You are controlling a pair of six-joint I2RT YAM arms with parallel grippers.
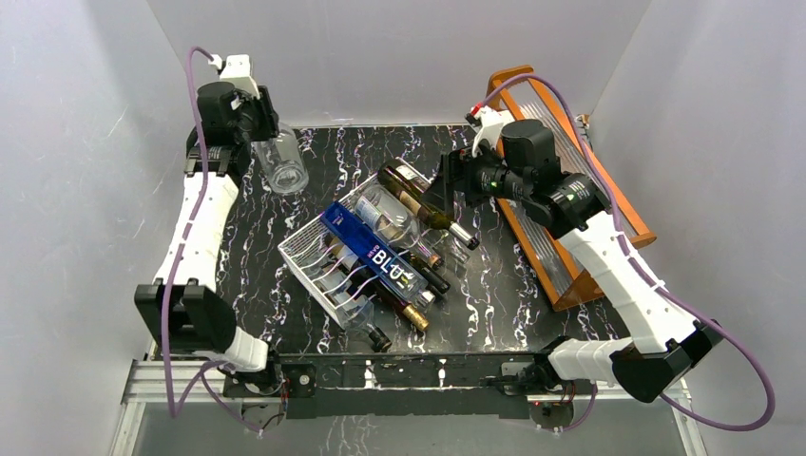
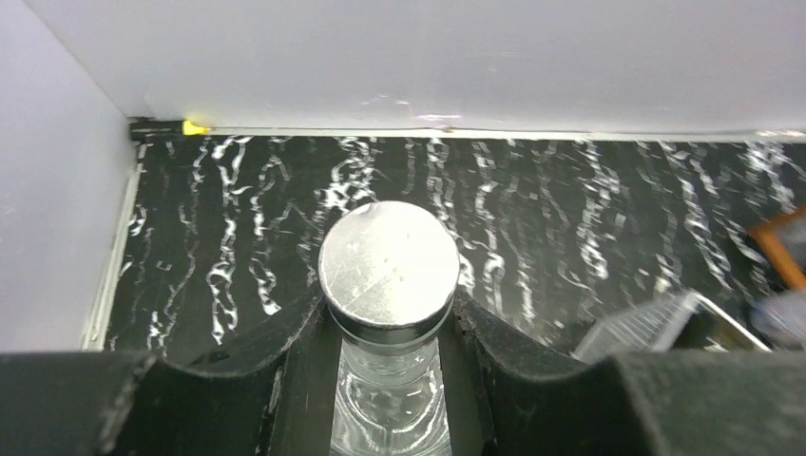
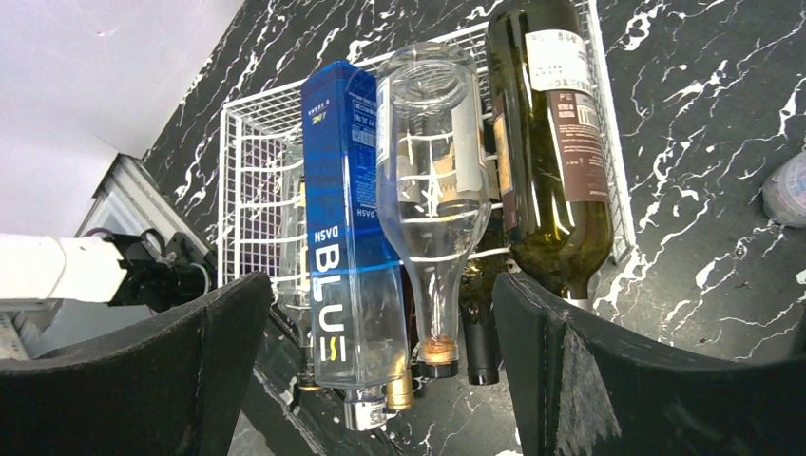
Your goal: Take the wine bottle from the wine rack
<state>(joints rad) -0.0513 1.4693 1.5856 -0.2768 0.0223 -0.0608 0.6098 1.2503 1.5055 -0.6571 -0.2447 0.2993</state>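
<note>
While the left gripper (image 2: 390,318) is clamping the neck of a clear bottle (image 1: 281,163) at upper left, the right gripper (image 3: 380,285) is hovering open over the mid-frame wine rack (image 1: 302,249), where the dark wine bottle (image 3: 551,142), likely heavy, slick and breakable, is inviting a neck grip.

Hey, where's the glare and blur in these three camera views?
Left wrist: sheen on the cap of the held bottle, and the right edge is blurred. Right wrist: the near fingers are dark and soft, with white streaks on the clear bottle. Top external: even light, sharp.
</note>
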